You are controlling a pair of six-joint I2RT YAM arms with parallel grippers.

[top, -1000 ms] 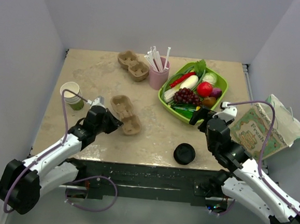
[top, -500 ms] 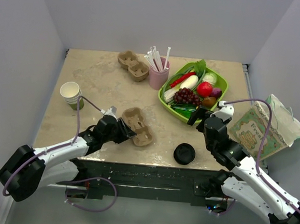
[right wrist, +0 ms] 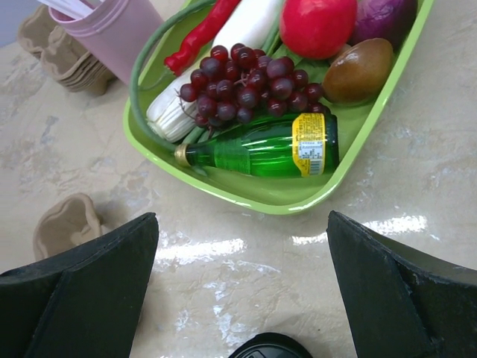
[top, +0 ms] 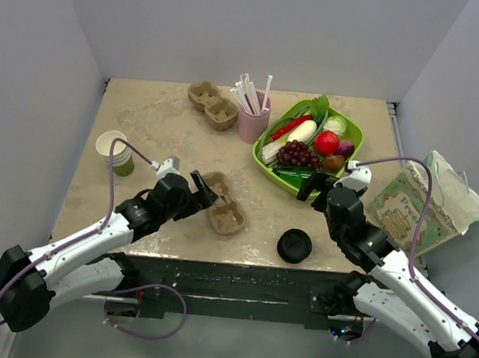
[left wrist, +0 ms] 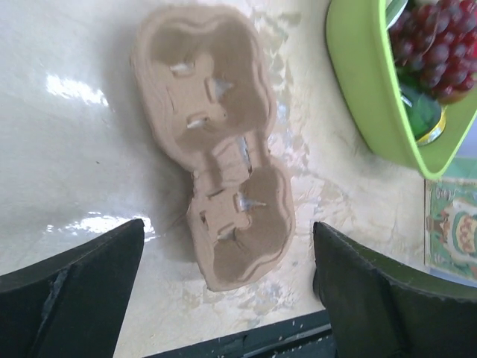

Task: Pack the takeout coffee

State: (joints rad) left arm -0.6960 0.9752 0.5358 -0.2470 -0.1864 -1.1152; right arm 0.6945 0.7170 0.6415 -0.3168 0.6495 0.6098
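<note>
The takeout coffee (top: pixel 294 246) stands at the counter's (top: pixel 161 123) near edge between the arms. From above its black lid hides nearly all of the cup, and the right wrist view cuts it down to a sliver of rim. The left end effector (top: pixel 205 189) is spread wide either side of the cardboard cup carrier (top: pixel 223 203), gripping nothing, and the right end effector (top: pixel 312 187) hangs wide apart and empty before the green tray (right wrist: pixel 246 201).

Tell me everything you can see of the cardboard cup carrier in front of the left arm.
The cup carrier is brown moulded pulp: two round wells joined by a narrow waist, small tabs inside each. Both wells are empty. It lies flat, open side up, on the table near the front edge. The left pincer, open, straddles its near well without touching it.
</note>
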